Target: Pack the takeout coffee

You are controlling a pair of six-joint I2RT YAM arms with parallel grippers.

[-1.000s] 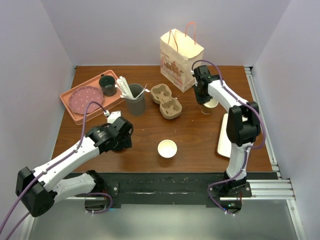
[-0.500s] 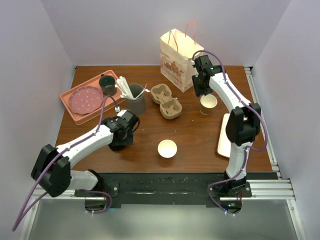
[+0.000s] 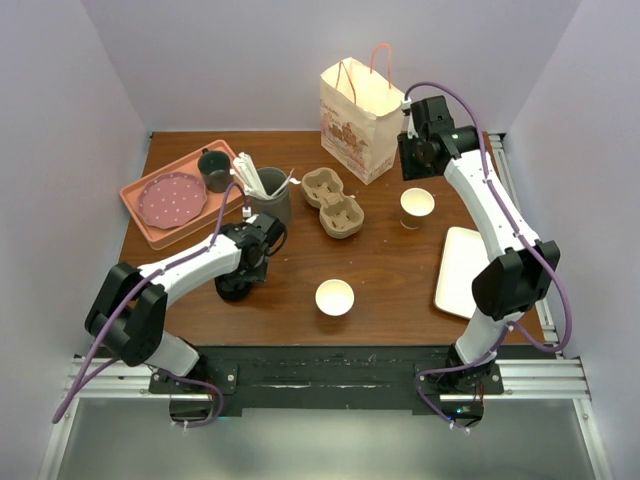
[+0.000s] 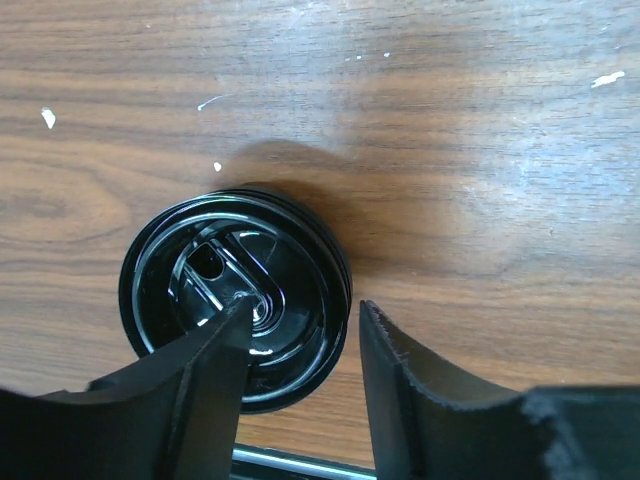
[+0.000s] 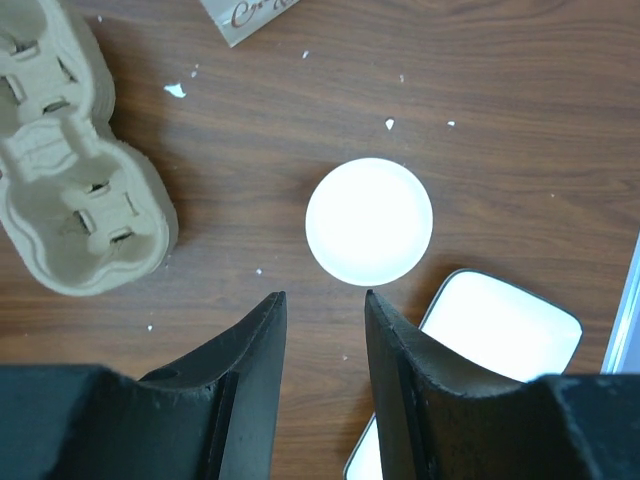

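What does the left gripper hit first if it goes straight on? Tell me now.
Most likely the black lid: the left gripper points down at it, with one finger over its inside and the other just beyond its rim, over the table. Depth is unclear.

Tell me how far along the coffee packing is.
Done: not much. One cup stands on the table right of the carrier, below the open right jaws, and both carrier holes look empty. In hand: the left jaws straddle the rim of a black lid, not yet clamped. Left: probably lid onto the cup, then cup into a carrier hole.
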